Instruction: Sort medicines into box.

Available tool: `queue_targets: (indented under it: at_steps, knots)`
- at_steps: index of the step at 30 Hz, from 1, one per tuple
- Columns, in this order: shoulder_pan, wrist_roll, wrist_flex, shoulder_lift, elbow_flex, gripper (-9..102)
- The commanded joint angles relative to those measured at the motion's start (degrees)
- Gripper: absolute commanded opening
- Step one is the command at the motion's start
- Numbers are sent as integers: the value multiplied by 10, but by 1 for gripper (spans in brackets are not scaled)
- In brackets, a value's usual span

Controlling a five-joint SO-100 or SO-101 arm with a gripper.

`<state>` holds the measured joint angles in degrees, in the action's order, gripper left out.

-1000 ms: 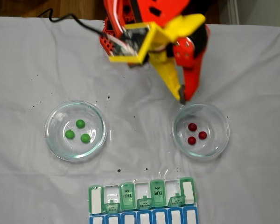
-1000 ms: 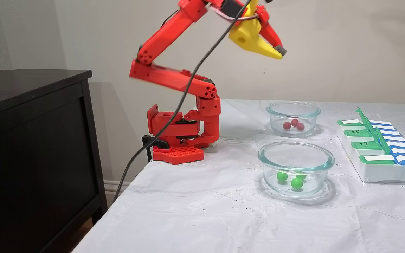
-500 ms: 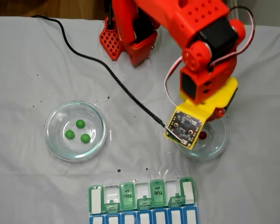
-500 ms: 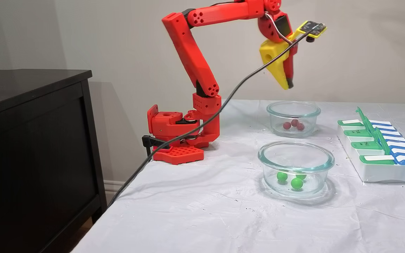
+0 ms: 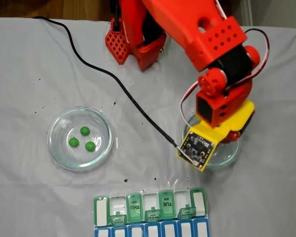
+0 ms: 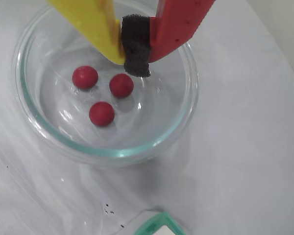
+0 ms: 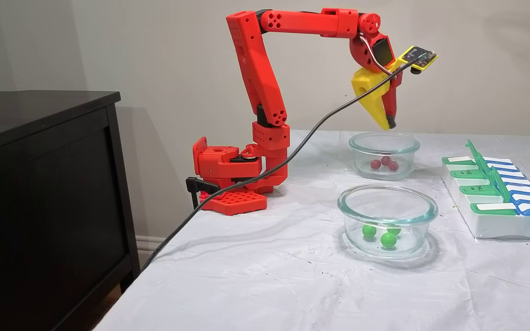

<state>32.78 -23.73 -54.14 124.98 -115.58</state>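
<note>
— Where is the yellow-and-red pincer (image 6: 135, 66)?

— Poised above the clear round glass bowl (image 6: 183, 122) holding three dark red ball pills (image 6: 102, 113), its tips pressed together on nothing.

— And the rest?

— Three bright green ball pills (image 5: 90, 146) lie in a second glass bowl (image 5: 56, 148), left of the first in a fixed view. The green-and-blue lidded pill organizer (image 5: 133, 207) sits on the white-covered worktop (image 5: 34, 74), nearer the camera than both bowls.
</note>
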Motion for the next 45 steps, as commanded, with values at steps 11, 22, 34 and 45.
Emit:
queue_targets:
  at_steps: [11,22,34,45]
  knots:
    - [27,29,-18,-24,8,0]
    - [43,26,3,-47,-12,3]
    - [52,33,8,-81,-8,10]
    - [61,36,15,-69,-8,12]
